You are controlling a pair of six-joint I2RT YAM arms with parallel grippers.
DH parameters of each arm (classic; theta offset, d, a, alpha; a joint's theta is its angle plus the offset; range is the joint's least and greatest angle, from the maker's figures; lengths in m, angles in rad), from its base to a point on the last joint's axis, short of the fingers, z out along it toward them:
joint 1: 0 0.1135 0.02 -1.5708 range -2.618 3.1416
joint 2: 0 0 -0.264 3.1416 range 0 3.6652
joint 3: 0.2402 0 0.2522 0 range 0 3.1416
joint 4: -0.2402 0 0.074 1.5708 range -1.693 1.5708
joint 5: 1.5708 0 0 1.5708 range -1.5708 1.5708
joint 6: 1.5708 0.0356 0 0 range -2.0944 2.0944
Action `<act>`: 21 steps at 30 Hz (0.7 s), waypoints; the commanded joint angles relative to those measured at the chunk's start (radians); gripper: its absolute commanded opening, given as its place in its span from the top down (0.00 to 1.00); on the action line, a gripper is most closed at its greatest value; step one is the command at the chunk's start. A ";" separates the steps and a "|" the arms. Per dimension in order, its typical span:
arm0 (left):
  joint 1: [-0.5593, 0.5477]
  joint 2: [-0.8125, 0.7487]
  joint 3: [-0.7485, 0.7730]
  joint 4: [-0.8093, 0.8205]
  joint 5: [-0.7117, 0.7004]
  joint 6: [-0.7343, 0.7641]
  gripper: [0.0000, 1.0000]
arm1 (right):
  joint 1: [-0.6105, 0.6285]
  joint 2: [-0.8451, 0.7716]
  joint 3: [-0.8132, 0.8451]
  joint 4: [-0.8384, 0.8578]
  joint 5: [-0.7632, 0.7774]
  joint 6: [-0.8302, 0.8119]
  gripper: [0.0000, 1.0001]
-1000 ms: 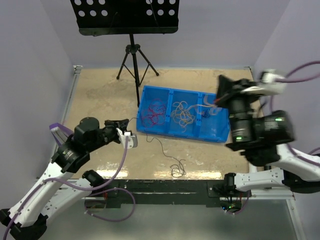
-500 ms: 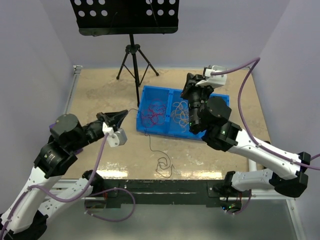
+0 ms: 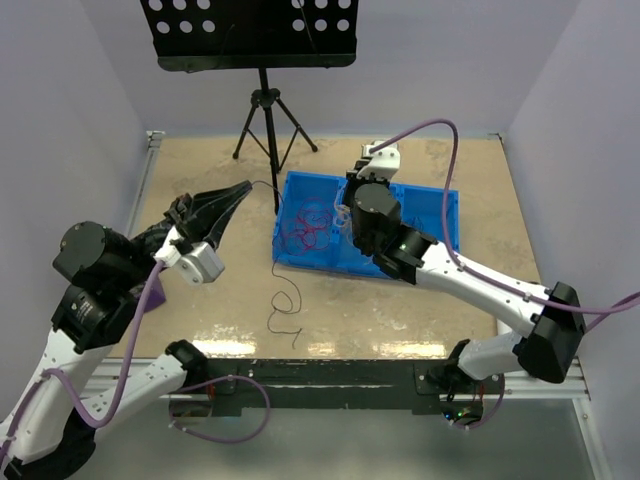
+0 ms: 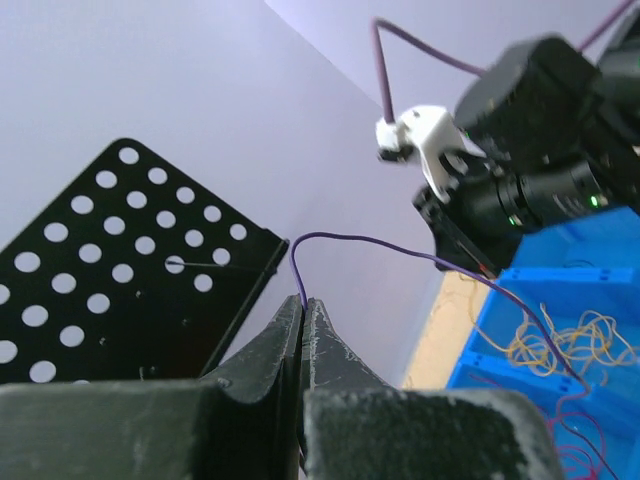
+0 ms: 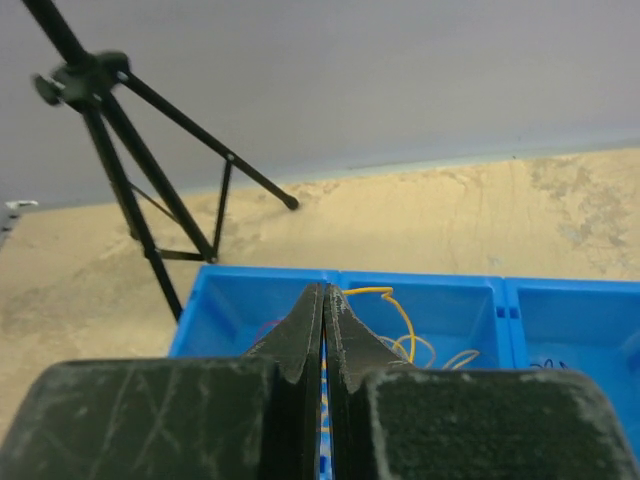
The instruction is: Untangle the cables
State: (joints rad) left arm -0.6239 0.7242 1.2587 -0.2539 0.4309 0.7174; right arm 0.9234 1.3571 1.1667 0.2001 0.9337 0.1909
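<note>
My left gripper (image 3: 243, 187) (image 4: 303, 300) is shut on a thin purple wire (image 4: 400, 247), held high left of the blue bin (image 3: 425, 215). The wire arcs right toward the bin, and a dark strand hangs down and curls on the table (image 3: 285, 318). Red wires (image 3: 308, 228) lie in the bin's left compartment and yellow wires (image 4: 560, 340) in the middle one. My right gripper (image 3: 345, 213) (image 5: 324, 288) is shut above the divider between those compartments. A yellow wire (image 5: 400, 315) starts right at its tips.
A black music stand (image 3: 250, 30) on a tripod (image 3: 268, 110) (image 5: 130, 180) stands at the back, just left of the bin. Purple-grey walls close in the tan table on three sides. The right arm's forearm stretches across the bin's front right.
My left gripper has risen and pulled back to the left, drawing the purple wire up off the table. My right gripper has swung left from the bin's right compartment to the left-middle divider.
</note>
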 commanded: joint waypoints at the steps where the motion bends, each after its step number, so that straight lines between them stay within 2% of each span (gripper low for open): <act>1: 0.003 0.035 0.065 0.152 0.023 -0.039 1.00 | -0.050 0.019 -0.036 0.030 -0.064 0.082 1.00; 9: 0.003 0.072 0.103 0.326 0.037 -0.071 1.00 | -0.119 0.023 -0.079 0.028 -0.134 0.101 1.00; 13: 0.003 0.101 0.117 0.436 0.094 -0.092 1.00 | -0.147 0.043 -0.108 0.012 -0.157 0.145 1.00; 14: 0.004 0.112 0.120 0.467 0.118 -0.090 1.00 | -0.153 0.045 -0.119 0.007 -0.157 0.160 0.92; 18: 0.003 0.167 0.134 0.570 0.176 -0.102 1.00 | -0.173 -0.004 -0.144 -0.008 -0.203 0.203 0.44; 20: 0.001 0.208 0.145 0.616 0.180 -0.110 1.00 | -0.173 -0.053 -0.139 -0.022 -0.225 0.203 0.27; 21: 0.000 0.233 0.160 0.627 0.178 -0.116 1.00 | -0.173 -0.084 -0.131 -0.034 -0.230 0.208 0.23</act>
State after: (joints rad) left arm -0.6239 0.8810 1.3712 0.2264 0.5545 0.6388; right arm 0.7536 1.3903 1.0199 0.1707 0.7506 0.3588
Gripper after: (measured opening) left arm 0.018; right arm 0.690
